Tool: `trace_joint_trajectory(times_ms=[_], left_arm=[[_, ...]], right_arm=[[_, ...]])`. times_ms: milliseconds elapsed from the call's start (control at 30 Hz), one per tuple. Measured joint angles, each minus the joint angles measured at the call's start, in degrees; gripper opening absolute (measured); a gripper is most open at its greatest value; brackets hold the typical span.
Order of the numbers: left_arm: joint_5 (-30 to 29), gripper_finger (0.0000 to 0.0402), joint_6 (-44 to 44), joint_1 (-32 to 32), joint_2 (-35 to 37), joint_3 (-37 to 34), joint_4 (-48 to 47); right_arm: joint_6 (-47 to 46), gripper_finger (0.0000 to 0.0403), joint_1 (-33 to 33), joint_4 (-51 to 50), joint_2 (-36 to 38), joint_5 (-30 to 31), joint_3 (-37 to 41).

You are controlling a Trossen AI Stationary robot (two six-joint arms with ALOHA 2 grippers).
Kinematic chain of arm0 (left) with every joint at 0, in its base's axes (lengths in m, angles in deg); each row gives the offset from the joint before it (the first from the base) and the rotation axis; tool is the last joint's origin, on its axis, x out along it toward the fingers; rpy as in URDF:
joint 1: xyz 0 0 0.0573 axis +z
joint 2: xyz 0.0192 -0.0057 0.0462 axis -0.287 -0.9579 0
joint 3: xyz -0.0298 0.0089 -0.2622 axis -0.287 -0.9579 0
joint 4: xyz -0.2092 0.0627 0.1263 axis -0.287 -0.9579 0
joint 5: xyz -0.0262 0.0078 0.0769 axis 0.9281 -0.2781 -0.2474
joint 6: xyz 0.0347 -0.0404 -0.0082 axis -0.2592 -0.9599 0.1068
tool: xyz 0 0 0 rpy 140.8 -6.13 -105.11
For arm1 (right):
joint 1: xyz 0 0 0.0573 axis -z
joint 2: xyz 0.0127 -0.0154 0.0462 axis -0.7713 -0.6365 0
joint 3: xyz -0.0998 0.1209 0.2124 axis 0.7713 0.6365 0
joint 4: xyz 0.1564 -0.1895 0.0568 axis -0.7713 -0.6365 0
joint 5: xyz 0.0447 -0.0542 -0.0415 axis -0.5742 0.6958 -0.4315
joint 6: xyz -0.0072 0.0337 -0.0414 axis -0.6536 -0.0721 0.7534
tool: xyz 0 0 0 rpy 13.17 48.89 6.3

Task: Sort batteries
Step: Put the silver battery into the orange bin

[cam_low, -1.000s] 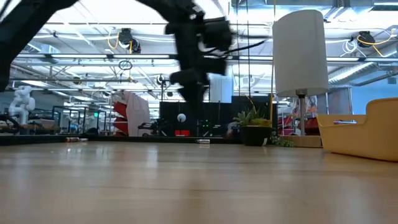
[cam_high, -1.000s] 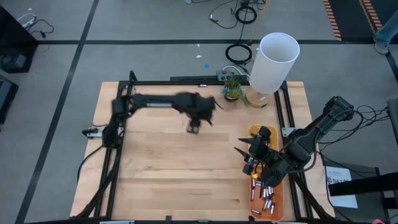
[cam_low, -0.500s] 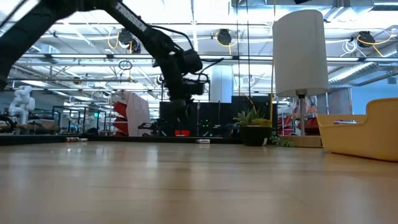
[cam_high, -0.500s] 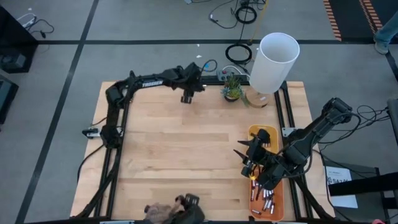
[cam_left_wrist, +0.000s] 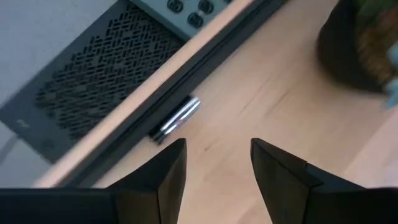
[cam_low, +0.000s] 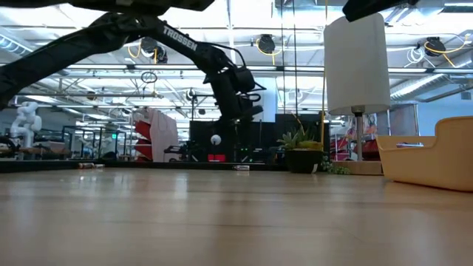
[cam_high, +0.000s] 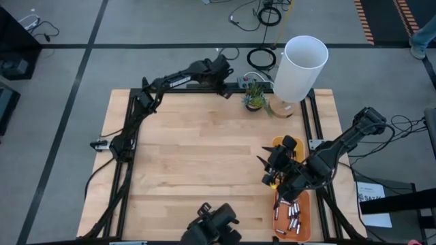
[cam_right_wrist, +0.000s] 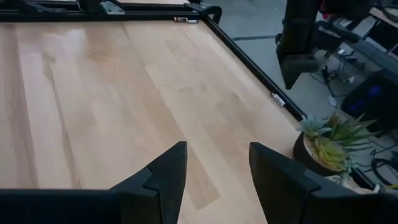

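left gripper (cam_left_wrist: 214,165) has swung to a battery (cam_left_wrist: 177,118) by the far rail, fingers apart

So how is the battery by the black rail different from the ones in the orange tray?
The lone battery lies by itself; the tray batteries are a heap. The lone battery rests on the bare table against the rail, by the left tool; the tray batteries sit in the orange tray. Both are small cylinders.
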Motion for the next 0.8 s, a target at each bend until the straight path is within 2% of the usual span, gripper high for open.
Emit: trace_joint_trajectory(times_ms=[67,267,533,633,800], left_arm=[[0.3,0.0187,-2.7,-0.1,0.0,0.1,1.0],[-0.2,0.0187,-2.6,0.0,0.0,0.1,1.0],[-2.1,0.0187,-3.6,-0.9,0.0,0.1,4.1],[-6.1,0.0188,-11.3,-1.2,0.0,0.1,3.4],[-5.7,0.0217,-22.6,-1.0,0.0,0.1,2.9]], right_arm=[[-0.3,0.0167,-0.1,0.1,0.0,-0.3,0.0],[-3.5,0.0167,-0.1,0.3,0.0,-4.0,0.0],[-5.2,0.0167,-0.1,0.6,0.0,-4.4,0.0],[-5.2,0.0167,-0.2,0.8,0.0,-4.5,0.0],[-3.7,0.0167,-0.2,0.8,0.0,-4.5,0.0]])
